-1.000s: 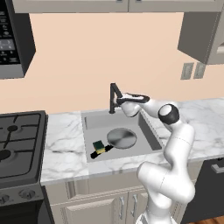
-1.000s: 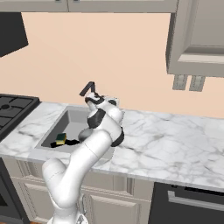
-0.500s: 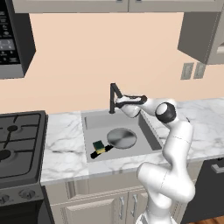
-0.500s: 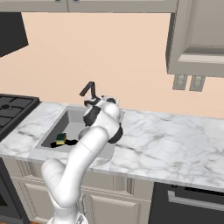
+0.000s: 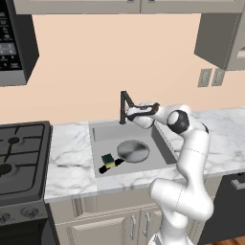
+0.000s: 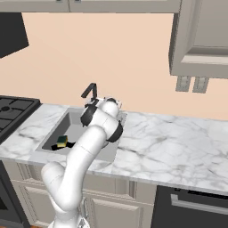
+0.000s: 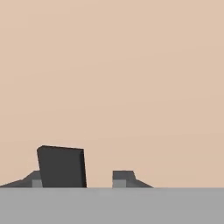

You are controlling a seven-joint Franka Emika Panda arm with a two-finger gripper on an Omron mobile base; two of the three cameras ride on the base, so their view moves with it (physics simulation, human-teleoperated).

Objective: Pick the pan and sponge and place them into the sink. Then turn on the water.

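Pan (image 5: 133, 150) and sponge (image 5: 108, 159) already in sink (image 5: 98, 135). Gripper (image 5: 129, 113) has crept closer to faucet (image 5: 124, 104) since half-second ago; jaw state unclear. No water yet.

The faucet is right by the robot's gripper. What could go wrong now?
The gripper is at the black faucet, and no water runs yet. It might slip past the faucet and leave it off. If water does start, it could miss the sponge, which lies toward the front of the sink.
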